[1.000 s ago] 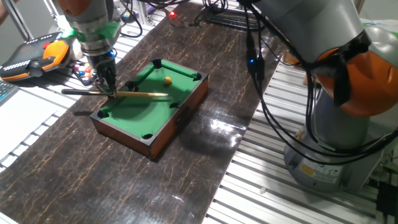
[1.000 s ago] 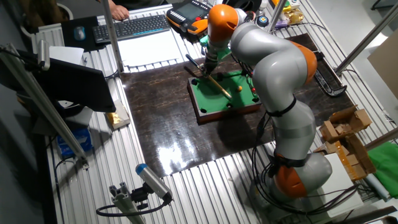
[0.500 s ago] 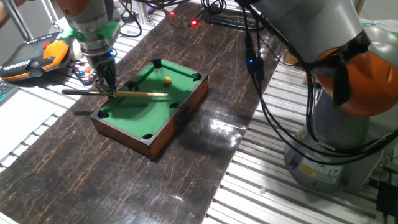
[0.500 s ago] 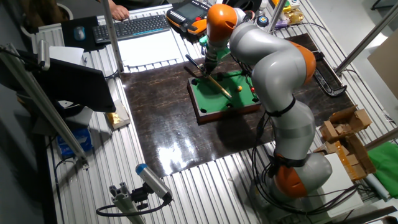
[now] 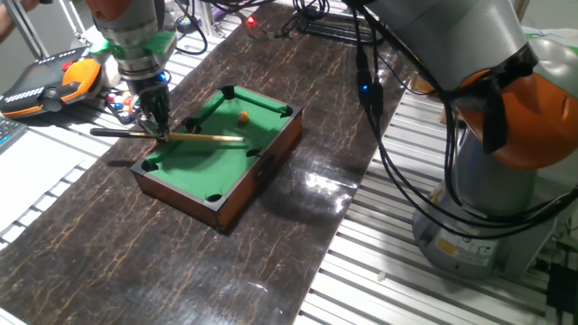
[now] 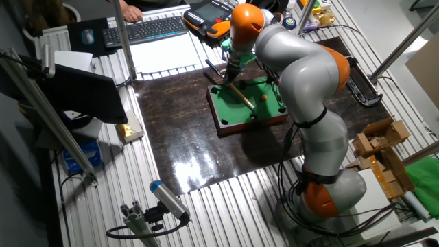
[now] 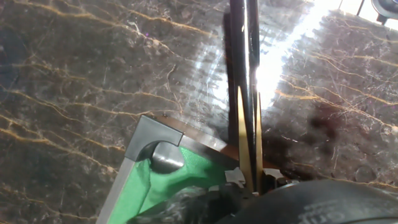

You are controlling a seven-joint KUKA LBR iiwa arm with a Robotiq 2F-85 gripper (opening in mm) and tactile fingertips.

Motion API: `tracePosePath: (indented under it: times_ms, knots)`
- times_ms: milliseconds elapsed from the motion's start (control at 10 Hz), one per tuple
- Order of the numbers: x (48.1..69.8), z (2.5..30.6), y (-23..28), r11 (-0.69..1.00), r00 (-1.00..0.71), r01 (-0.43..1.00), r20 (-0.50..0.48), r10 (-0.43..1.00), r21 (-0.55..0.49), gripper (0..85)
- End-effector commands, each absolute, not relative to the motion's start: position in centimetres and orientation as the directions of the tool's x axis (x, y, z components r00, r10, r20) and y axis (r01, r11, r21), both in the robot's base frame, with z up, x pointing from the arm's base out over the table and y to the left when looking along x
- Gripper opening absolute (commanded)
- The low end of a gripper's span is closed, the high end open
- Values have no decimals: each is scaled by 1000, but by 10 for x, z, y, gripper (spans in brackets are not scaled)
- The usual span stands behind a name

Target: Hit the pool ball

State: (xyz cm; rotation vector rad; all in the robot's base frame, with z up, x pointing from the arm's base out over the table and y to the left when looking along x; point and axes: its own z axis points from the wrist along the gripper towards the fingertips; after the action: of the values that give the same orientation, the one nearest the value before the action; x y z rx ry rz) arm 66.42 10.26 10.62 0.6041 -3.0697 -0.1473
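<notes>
Arm: the KUKA iiwa arm, grey with orange joints, bends over the table from its base at the near right of the other fixed view and reaches down at the far end of the pool table.
Table top: a dark marbled slab laid on ribbed aluminium; it carries the pool table.
Pool table: a mini pool table with green felt, a brown wooden frame and dark corner pockets, set at an angle on the slab. The hand view shows one grey corner pocket and a wedge of felt.
Teach pendant: an orange and black pendant lies off the slab, at the left edge of one fixed view.
Cue: a cue stick, pale wood at the front and dark at the back, lies about level over the near-left part of the felt. Its pale tip points towards the middle of the table and its dark butt sticks out past the rim.
Gripper: the gripper points down above the left rim and is clamped on the cue where the wood turns dark. In the hand view the cue runs as a dark bar with pale edges.
Pool ball: the yellow-orange pool ball rests on the felt towards the far side, clear of the cue tip; it also shows near the table's middle.
</notes>
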Motion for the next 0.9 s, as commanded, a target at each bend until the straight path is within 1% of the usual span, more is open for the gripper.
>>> tracePosePath:
  times_ms: [0, 400, 800]
  knots:
    - [664, 106, 103, 921, -925, -379, -11, -380, 95, 17]
    - [664, 106, 103, 918, -923, -383, -22, -383, 100, 17]
    - [664, 106, 103, 921, -923, -383, -69, -379, 74, 17]
